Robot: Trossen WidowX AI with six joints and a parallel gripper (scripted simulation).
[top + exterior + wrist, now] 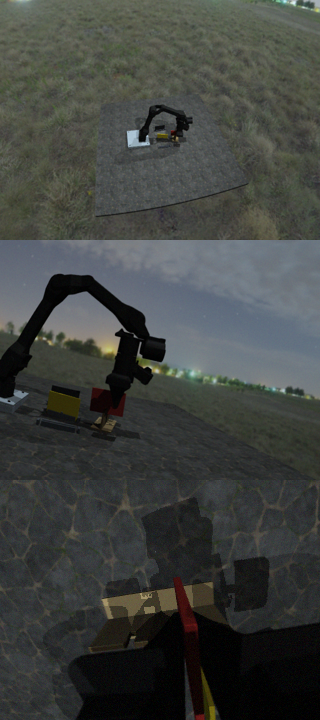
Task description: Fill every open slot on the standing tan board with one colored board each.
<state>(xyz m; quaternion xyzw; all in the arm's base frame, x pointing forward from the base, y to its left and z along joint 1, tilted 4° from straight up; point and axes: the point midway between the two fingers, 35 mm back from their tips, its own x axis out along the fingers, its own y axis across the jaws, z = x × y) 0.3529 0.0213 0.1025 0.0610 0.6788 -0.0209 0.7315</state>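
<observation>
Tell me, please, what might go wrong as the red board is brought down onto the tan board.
The red board, gripped by the gripper, could jam if its hidden notch misses the slot. Pushing off-line might tip the narrow upright tan board. The yellow board stands close by, so a sideways swing could knock it.
</observation>
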